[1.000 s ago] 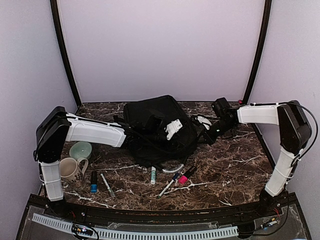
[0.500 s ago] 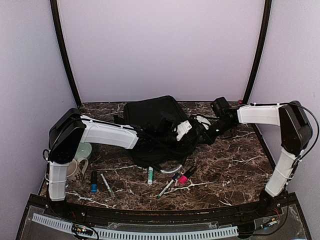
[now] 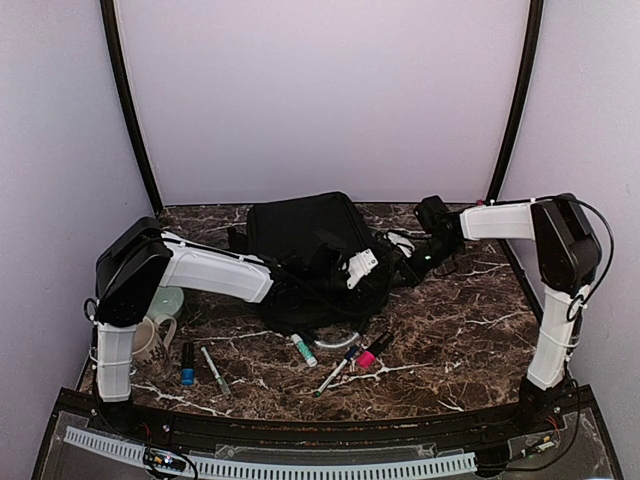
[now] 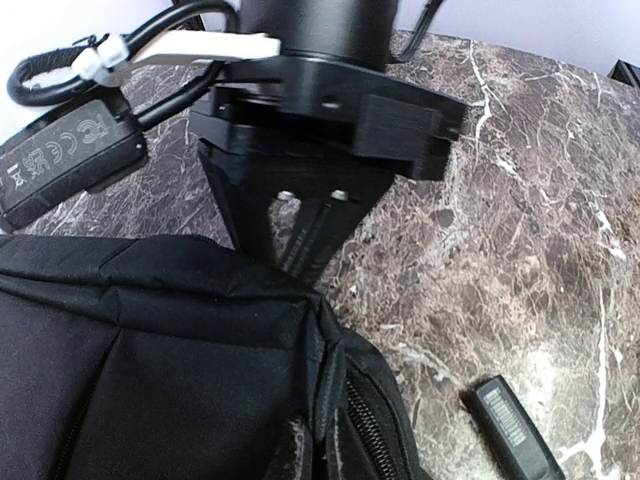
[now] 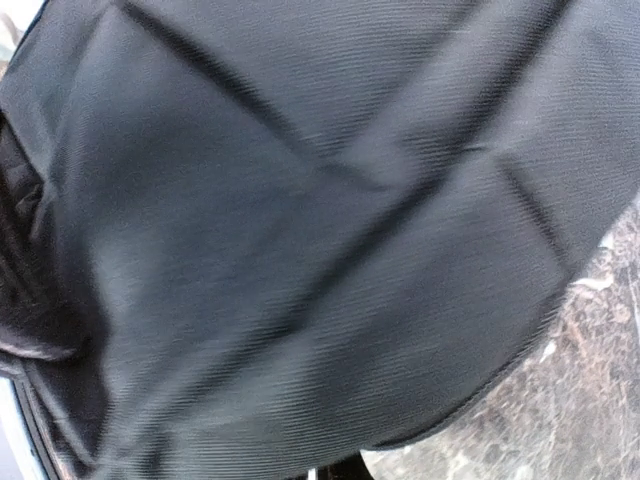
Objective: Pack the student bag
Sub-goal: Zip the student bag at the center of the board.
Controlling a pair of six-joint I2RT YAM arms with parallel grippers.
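Note:
The student bag (image 3: 300, 245), a large black backpack, lies at the back middle of the marble table (image 3: 470, 320). My left gripper (image 3: 383, 272) reaches across it to its right edge. In the left wrist view a raised fold beside the bag's zipper (image 4: 375, 420) runs down to where my jaws sit; the fingertips themselves are hidden, and the gripper is shut on that fold. My right gripper (image 4: 307, 270) comes in from the right, its fingers shut on the corner of the student bag (image 4: 150, 350). Black fabric of the student bag (image 5: 300, 220) fills the right wrist view.
In front of the bag lie a green-and-white stick (image 3: 303, 349), pens with a pink item (image 3: 358, 354), a pen (image 3: 214, 370) and a blue-capped marker (image 3: 187, 365). A mug (image 3: 148, 340) and a green bowl (image 3: 166, 298) stand at the left. The pink item is the cap of a black marker.
My left gripper has closed at the bag's right edge. The right arm has drawn in toward the back. The green-and-white stick has shifted slightly.

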